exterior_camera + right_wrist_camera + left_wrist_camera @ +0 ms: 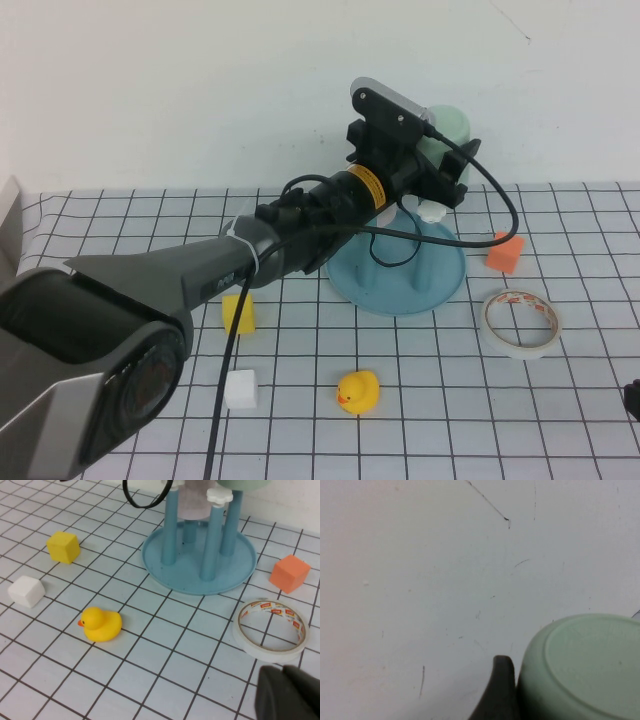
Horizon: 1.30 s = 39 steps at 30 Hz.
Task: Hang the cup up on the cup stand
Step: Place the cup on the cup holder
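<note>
High view: left gripper (432, 172) over the cup stand (398, 280), jaws spread wide around the cup (448, 130), cup upside down between them above the pegs. Right gripper (287, 692) clenched empty, near the tape roll (271, 629).

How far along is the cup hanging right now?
Done: the mint-green cup is lifted off the table and inverted above the blue cup stand. In hand: the left gripper holds it over the pegs, one finger against its side. Left: seat it on a white-capped peg and let go. The right gripper sits shut near the tape roll, idle.
</note>
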Motion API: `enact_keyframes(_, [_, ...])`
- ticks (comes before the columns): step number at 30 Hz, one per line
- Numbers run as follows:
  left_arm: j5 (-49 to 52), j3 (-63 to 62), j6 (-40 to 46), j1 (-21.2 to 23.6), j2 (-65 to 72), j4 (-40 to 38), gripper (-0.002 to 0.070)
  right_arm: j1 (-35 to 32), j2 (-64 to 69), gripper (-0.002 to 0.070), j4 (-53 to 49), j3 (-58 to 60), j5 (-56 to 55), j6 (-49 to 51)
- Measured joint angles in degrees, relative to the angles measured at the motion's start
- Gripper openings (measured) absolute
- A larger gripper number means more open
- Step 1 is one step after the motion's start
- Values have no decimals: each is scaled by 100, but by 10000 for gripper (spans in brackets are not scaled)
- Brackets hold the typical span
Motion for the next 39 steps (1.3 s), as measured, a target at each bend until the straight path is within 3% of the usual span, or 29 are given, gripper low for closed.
enact_keyframes(14, [177,0,225,-23,0,-44,594,0,0,-1,0,0,0,0])
enact_keyframes(22, [907,0,728,-152,-10,-815,631,0,0,-1,0,0,0,0])
enact_keyframes(31, [977,0,836,-166,-32,-1002,629,0,0,-1,0,0,0,0])
enact_keyframes(33, [1032,0,836,-175,-79,-1011,603,0,0,-1,0,0,0,0])
enact_keyframes(36, [1273,0,836,-175,-273,-1014,488,0,0,-1,0,0,0,0])
enact_keyframes(39, [1566,0,836,-141,-626,-899,271,0,0,-1,0,0,0,0])
